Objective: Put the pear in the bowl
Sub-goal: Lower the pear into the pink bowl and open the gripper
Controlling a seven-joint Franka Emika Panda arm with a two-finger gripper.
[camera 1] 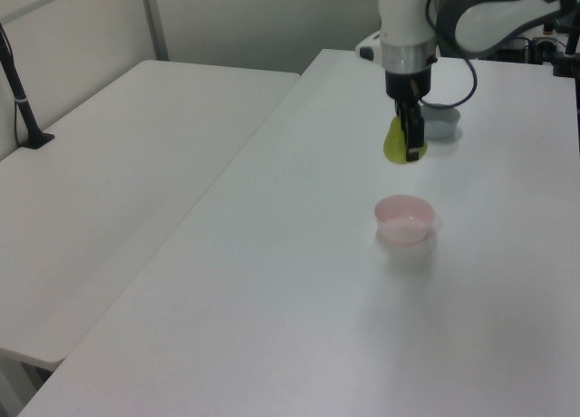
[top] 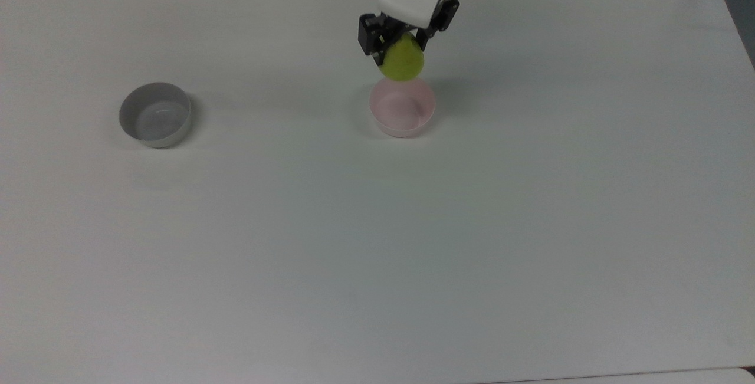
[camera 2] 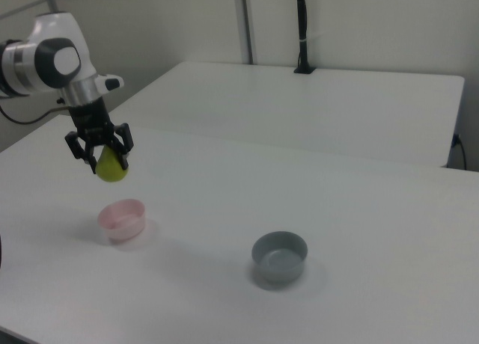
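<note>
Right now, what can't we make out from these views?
- Pear top and stem: covered by the gripper in the top view and the right view.
- Grey bowl: partly behind the arm and pear in the left view.
- Pink bowl far rim: overlapped by the hanging pear in the top view.
</note>
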